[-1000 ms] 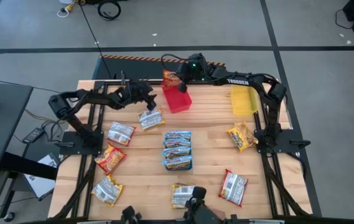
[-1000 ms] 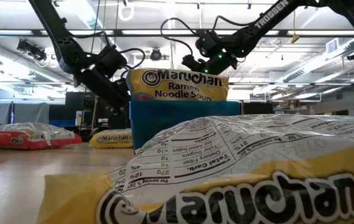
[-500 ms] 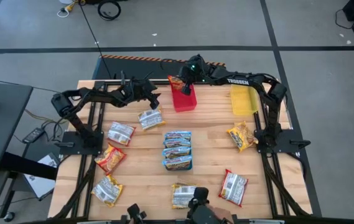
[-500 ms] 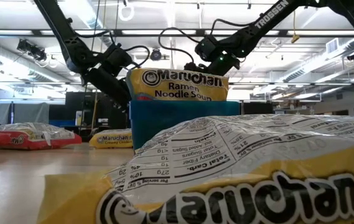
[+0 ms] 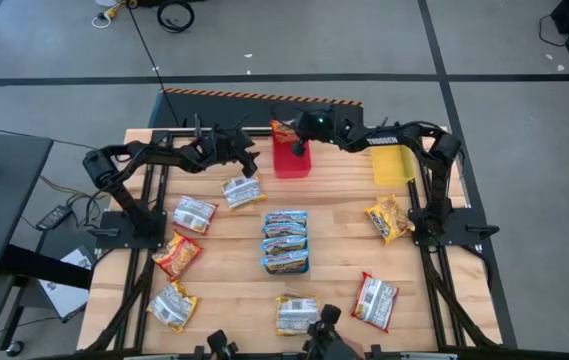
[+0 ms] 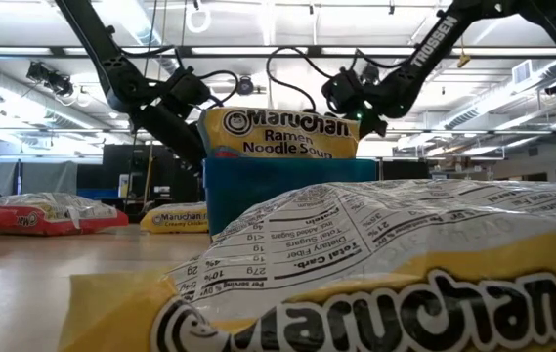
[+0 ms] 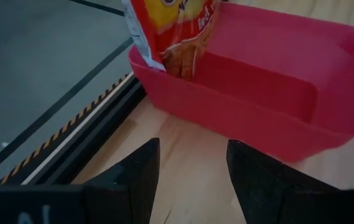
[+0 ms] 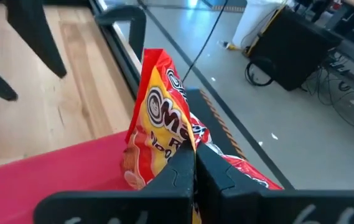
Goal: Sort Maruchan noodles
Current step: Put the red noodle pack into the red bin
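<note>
Looking straight down, a red-orange packet was seen pinched by the right pincer at the far edge of the red tray, which stood at the back of the desk. The left pincer was held just beside the tray, with a silver packet lying on the desk near it. Four blue-silver packets were seen side by side in mid-desk, other packets scattered around them, and a yellow tray at the back right.

At desk height, a yellow packet was seen standing upright in a blue tray, with another packet filling the foreground.

From the left wrist, the dark fingers were seen spread apart with nothing between them, the red tray ahead and the red-orange packet upright at its far corner.

From the right wrist, the fingers were seen pressed together on the packet's edge, over the tray.
</note>
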`<action>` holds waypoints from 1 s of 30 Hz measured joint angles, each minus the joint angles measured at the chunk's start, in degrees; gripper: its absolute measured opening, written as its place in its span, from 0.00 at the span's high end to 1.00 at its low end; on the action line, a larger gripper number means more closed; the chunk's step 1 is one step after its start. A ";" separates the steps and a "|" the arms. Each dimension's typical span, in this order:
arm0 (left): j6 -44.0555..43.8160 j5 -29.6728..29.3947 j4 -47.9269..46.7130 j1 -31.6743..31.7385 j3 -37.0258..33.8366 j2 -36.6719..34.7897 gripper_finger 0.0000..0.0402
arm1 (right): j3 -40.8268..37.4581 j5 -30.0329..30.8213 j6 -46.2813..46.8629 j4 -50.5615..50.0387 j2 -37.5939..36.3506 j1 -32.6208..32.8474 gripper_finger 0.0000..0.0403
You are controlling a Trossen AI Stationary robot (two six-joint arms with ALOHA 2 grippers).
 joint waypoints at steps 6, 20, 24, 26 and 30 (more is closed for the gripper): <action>0.02 -0.03 0.00 -0.01 0.00 0.00 0.52 | -2.02 4.17 0.64 1.16 -0.02 -0.31 0.99; -0.18 -0.11 -3.36 0.00 0.00 -0.42 0.52 | -3.08 4.89 0.70 -1.66 -0.07 -0.21 0.77; -0.50 -0.11 -6.26 -0.06 0.02 -2.10 0.52 | -2.85 4.87 0.68 -2.05 -0.17 0.63 0.69; -0.78 -0.11 -8.17 -0.07 0.00 -3.31 0.52 | -2.28 4.87 -0.27 -2.23 -0.17 1.07 0.66; -2.03 -0.13 -11.67 -0.07 0.00 -6.73 0.52 | -0.90 4.91 -3.04 -2.96 -0.20 1.98 0.63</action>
